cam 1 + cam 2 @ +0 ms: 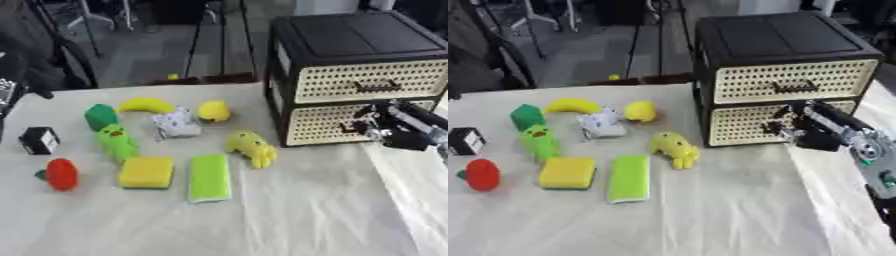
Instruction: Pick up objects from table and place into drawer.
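Task barely started. Drawer unit stands at the 1–2 o'clock corner of the surface, black frame with two cream perforated fronts, both looking closed. Right hand comes in from 3 o'clock and is up against the front of the lower drawer, about where its handle would be; fingers look curled there, but I cannot tell whether they are clamped on the handle or only touching. Upper drawer's dark handle is visible and free. Left hand only partly visible, at the far left edge.

Nothing is in a drawer as far as can be seen. All objects lie on the surface, spread from 9 to 12 o'clock of centre:
- black cube far out at 9 o'clock
- red toy at 8 o'clock
- green toy with a darker green piece above it
- banana at 11 o'clock
- white-blue soft thing just beside the banana
- small yellow toy at 12 o'clock
- yellow plush nearest the unit
- yellow sponge and green sponge side by side, apart

Judgement: opening the lower drawer is the step in hand. Left to do: pull it out, then pick and drop every object.
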